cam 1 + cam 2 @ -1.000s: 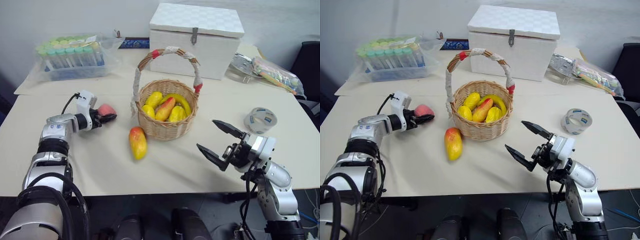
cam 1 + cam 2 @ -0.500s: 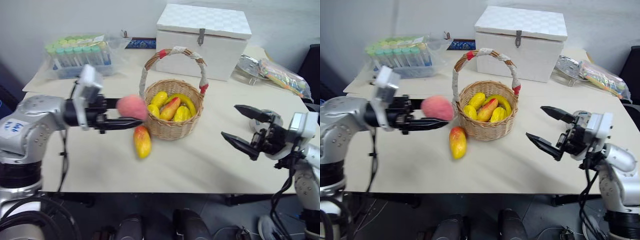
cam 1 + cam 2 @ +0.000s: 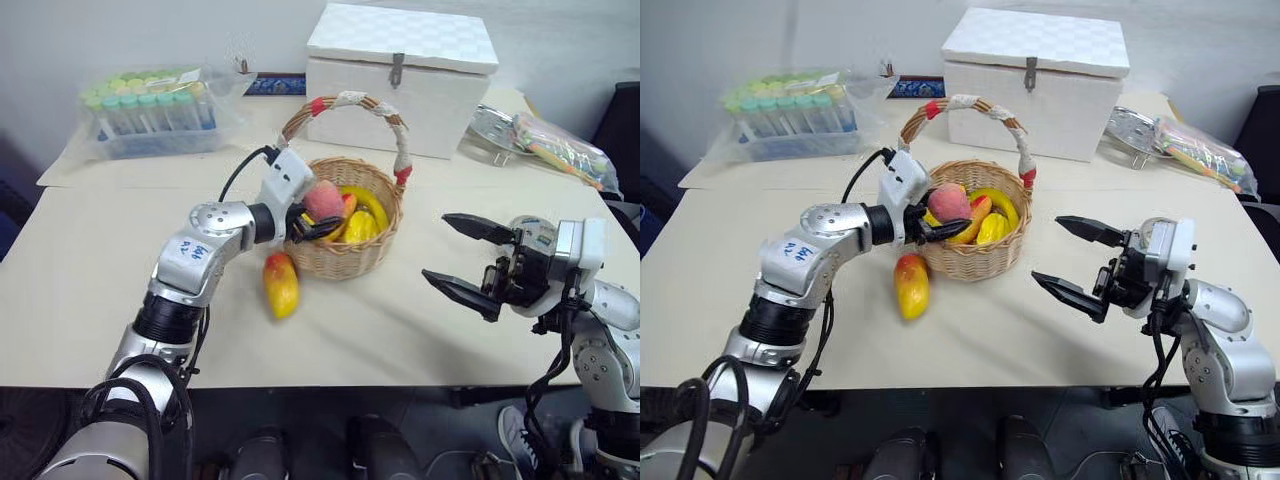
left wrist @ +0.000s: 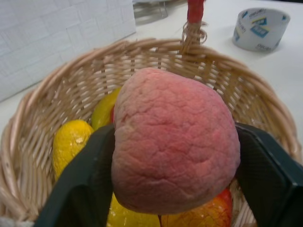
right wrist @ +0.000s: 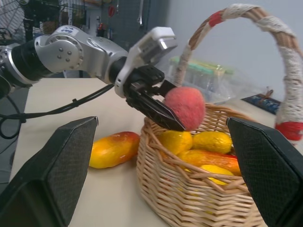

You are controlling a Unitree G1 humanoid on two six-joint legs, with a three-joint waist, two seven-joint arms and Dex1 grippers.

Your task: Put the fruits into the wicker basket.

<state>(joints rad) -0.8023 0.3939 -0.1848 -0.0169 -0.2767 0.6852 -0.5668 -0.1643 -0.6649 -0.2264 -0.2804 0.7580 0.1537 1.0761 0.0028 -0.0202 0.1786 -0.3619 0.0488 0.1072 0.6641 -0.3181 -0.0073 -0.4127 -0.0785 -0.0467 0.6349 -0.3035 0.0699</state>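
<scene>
Jaws of the left gripper (image 3: 315, 222) sit either side of the peach (image 3: 322, 199), touching it, directly above the wicker basket (image 3: 345, 262), while the mango (image 3: 281, 284) lies lengthwise on the bench below, and the right gripper (image 3: 462, 262) waits spread, empty, farther off.

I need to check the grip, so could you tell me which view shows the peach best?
The left wrist view: the peach sits close up between the left gripper fingers, above the wicker basket. The eye and right wrist views show it from farther off.
</scene>
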